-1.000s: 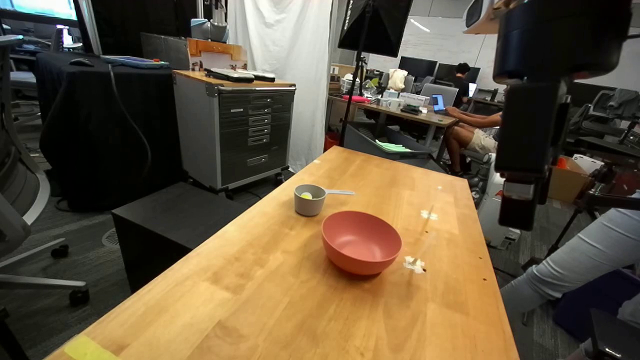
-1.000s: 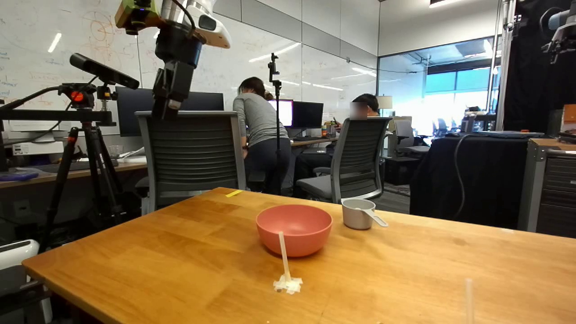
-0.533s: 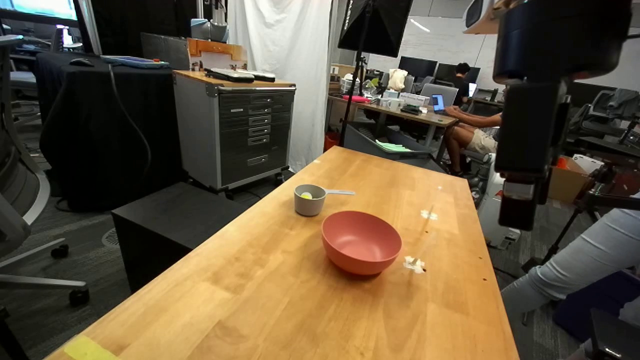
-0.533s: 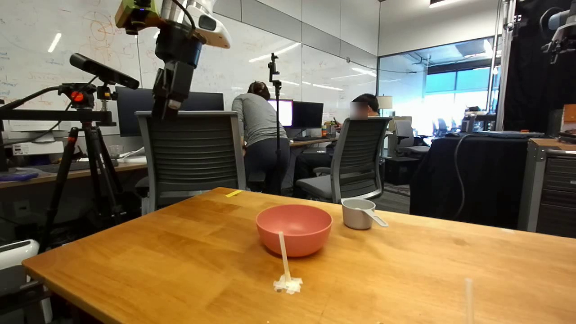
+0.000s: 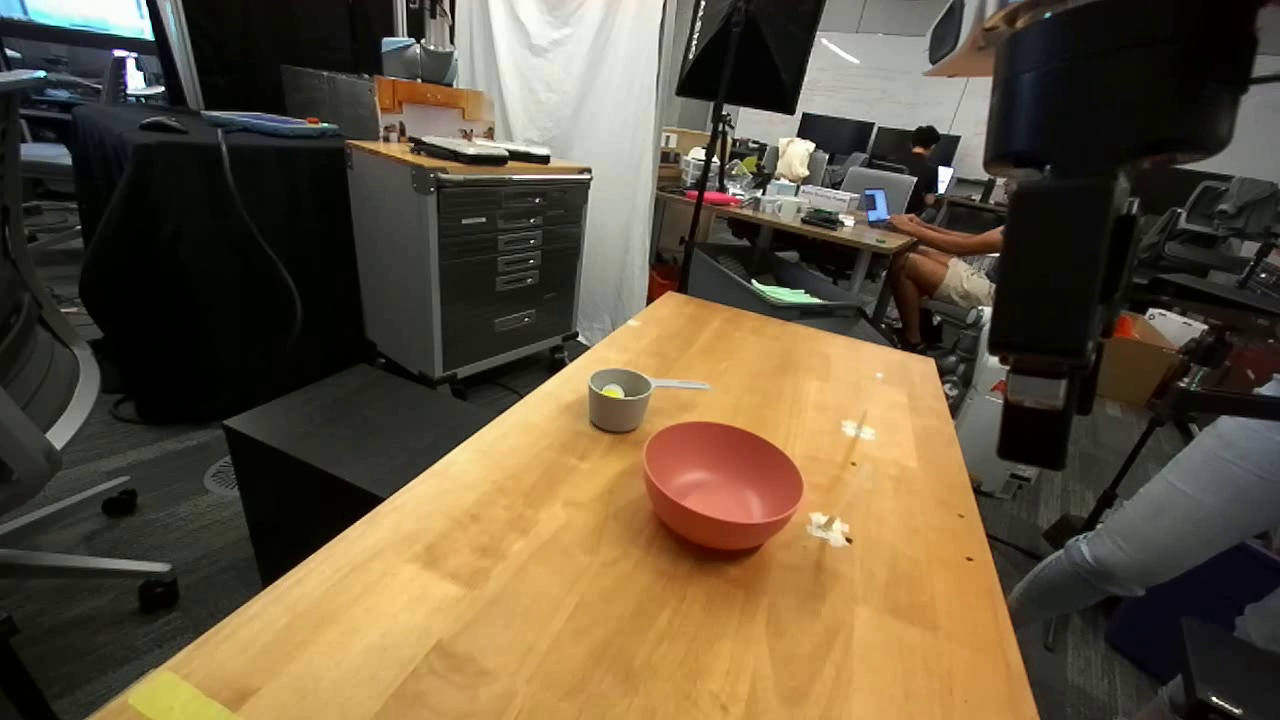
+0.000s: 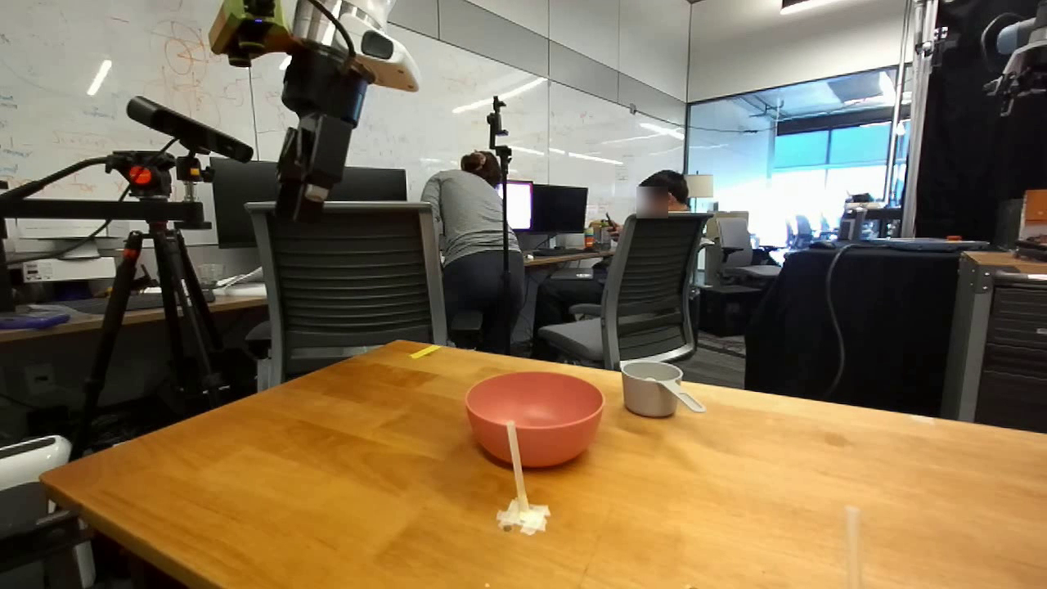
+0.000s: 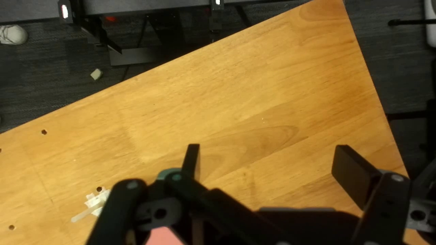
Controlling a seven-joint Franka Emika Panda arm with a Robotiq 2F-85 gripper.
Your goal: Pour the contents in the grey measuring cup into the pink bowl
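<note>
— Where is the grey measuring cup to be found?

— It is seen upright on the wooden table in both exterior views, close to a long edge. Its handle is pointed inward, away from that edge. The cup is placed just beside the pink bowl, and a gap between the two is shown in an exterior view.

— And the contents?

— They are contained in the cup: something yellow and pale is glimpsed below the rim, though single pieces cannot be made out.

— How is the bowl set?

— It is rested flat on the table, mouth upward. In the wrist view only a pink patch of it is caught, at the lower edge.

— In what state is the gripper?

— Its jaws are spread wide, with bare wood seen between them, and nothing is gripped. It is held high over the table, well apart from cup and bowl.

— Is anything else noted there?

— A slender pale stick is stood near the bowl, its foot surrounded by white tape.
</note>
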